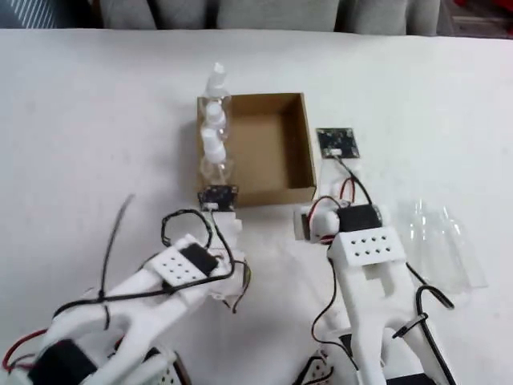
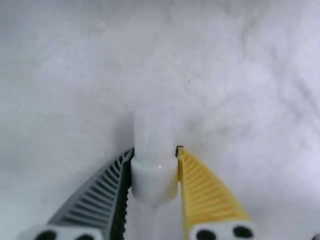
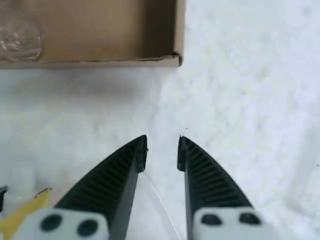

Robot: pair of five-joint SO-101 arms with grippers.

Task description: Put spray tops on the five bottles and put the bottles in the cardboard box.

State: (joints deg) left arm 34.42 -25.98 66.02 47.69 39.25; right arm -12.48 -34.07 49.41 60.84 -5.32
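The open cardboard box (image 1: 280, 144) lies mid-table. Clear bottles with white spray tops (image 1: 215, 128) lie in a row along its left wall, and one bottle (image 3: 20, 39) shows inside the box in the right wrist view. More clear bottles (image 1: 441, 241) lie on the table to the right. My left gripper (image 2: 154, 170) is shut on a white spray top (image 2: 154, 177) just above the table, in front of the box's near left corner (image 1: 224, 228). My right gripper (image 3: 162, 150) stands open a little before the box's near right corner (image 3: 175, 60), nothing between its fingers.
A thin clear tube (image 3: 162, 205) lies on the table under my right gripper. The white table (image 1: 96, 120) has free room to the left and behind the box. Black cables (image 1: 172, 228) loop beside the left arm.
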